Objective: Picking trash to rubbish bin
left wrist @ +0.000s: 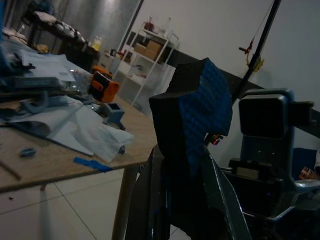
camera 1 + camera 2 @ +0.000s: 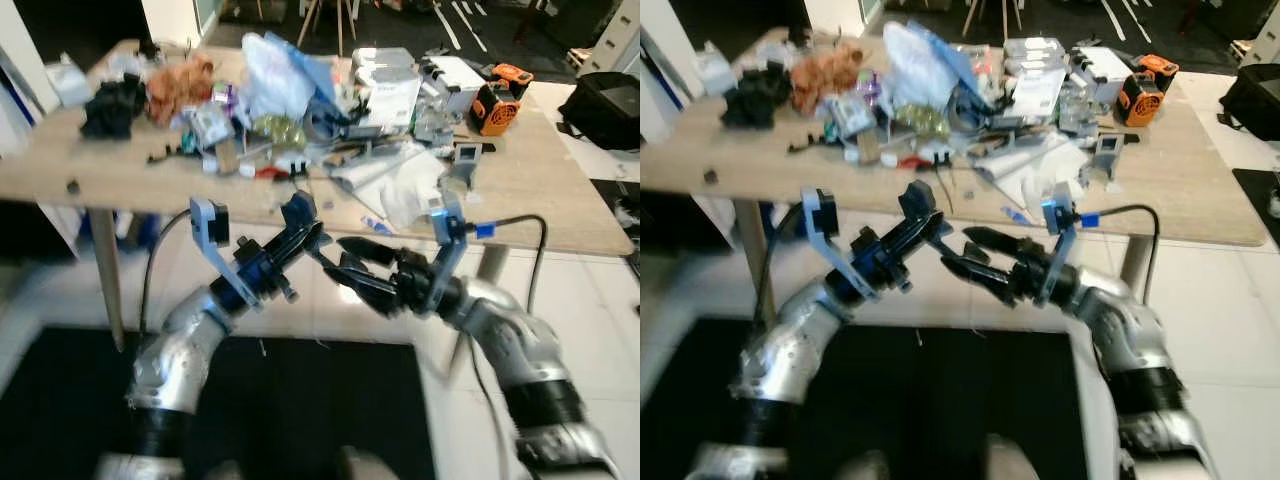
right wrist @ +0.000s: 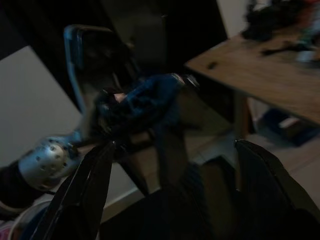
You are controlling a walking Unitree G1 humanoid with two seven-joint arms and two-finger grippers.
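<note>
Wooden table (image 2: 560,190) clutter should be approached squarely. The right gripper (image 2: 345,266), held spread and empty, is best kept wide; the left gripper (image 2: 305,228) looks closed on a dark block with a blue side.

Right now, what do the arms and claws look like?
Both arms are silver with black bands. Left claw has long black fingers holding a dark block with a blue textured side; right claw has glossy black fingers. Each wrist carries a light blue bracket and a black cable.
</note>
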